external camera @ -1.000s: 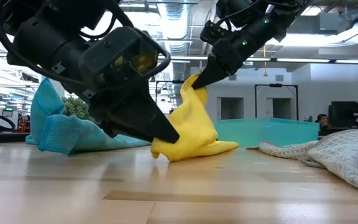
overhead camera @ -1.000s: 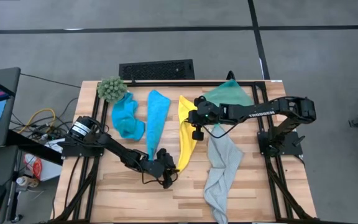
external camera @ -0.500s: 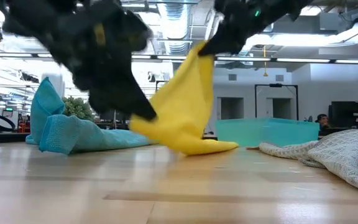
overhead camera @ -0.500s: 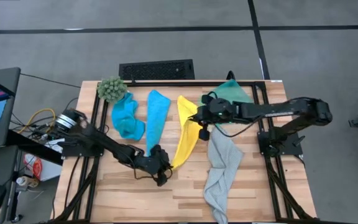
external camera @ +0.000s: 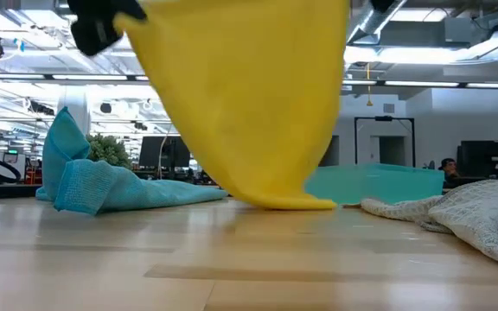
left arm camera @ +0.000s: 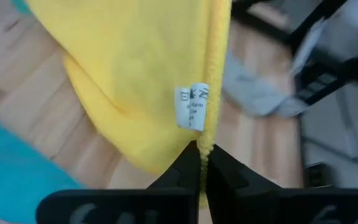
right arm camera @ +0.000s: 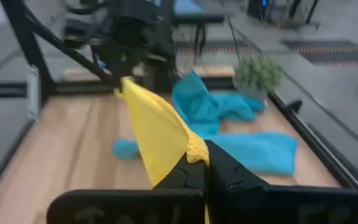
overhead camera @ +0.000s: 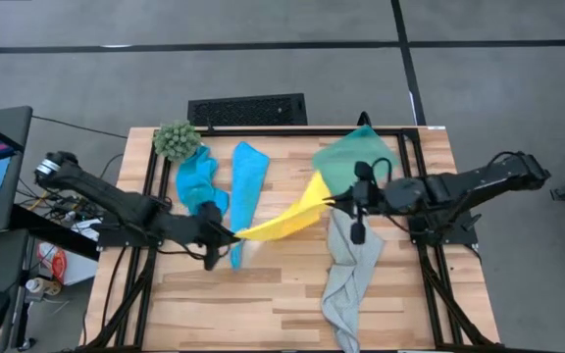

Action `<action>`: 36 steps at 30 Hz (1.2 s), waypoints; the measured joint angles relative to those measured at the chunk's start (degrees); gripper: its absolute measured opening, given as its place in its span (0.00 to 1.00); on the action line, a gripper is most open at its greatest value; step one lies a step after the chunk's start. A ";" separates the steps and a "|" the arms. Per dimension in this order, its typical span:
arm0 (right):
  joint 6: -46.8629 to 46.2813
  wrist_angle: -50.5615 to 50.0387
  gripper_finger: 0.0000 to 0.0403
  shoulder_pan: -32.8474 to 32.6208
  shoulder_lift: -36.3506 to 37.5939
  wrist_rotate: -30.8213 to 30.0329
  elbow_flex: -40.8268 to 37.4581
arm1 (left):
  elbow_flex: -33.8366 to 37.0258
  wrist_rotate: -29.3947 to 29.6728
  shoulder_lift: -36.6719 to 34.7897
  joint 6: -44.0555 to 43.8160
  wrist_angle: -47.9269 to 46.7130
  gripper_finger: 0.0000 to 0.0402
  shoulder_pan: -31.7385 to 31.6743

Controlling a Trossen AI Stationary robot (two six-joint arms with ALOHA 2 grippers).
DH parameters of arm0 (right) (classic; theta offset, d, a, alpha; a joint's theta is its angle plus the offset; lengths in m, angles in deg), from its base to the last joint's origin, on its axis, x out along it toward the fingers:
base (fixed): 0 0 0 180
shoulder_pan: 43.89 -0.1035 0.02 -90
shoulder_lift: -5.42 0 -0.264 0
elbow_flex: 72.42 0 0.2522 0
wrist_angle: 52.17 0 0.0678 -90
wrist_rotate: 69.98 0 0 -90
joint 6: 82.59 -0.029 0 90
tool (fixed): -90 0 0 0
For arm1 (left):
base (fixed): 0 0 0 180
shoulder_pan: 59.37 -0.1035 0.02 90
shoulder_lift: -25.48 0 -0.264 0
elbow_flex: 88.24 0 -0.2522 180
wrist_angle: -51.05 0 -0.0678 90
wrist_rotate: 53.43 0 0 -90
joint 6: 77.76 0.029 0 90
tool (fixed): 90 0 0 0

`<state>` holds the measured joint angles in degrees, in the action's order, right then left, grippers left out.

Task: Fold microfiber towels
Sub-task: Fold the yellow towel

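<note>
Now stretching the yellow towel (overhead camera: 281, 222) taut mid-frame, partly lifted off the worktop (overhead camera: 292, 294) after lying slack; left fingers (left arm camera: 199, 163) and right fingers (right arm camera: 197, 163) each clamping an opposite corner, readying a fold. Leaving bare worktop at lower centre, blue towels (overhead camera: 248, 176) crowding left, grey towel (overhead camera: 351, 265) right.

Legible markings: one printed label, its text not readable.
A small white care label (left arm camera: 193, 107) is sewn at the hem of the yellow towel (left arm camera: 135, 74); it bears dark printed characters too blurred to make out. No other text, brand or number can be read.
</note>
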<state>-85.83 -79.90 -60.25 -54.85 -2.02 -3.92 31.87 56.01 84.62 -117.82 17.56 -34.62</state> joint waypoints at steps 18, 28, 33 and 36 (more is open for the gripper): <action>14.22 8.27 0.03 -0.13 0.59 -22.42 0.00 | -17.08 8.29 -2.11 24.50 -19.17 0.00 -11.58; 23.11 20.63 0.03 13.86 -1.32 -19.88 -0.04 | -24.85 9.38 0.11 46.98 -20.48 0.00 -29.86; 23.57 21.75 0.03 11.21 -1.16 -19.01 -0.02 | -27.95 7.18 0.08 47.25 -23.08 0.00 -29.30; 19.96 16.84 0.03 7.96 -1.13 -19.11 -0.02 | -27.63 5.34 0.08 42.65 -27.67 0.00 -26.14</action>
<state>-65.87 -63.06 -52.29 -55.98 -21.13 -3.94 4.24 61.35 84.70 -75.18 -10.11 -60.75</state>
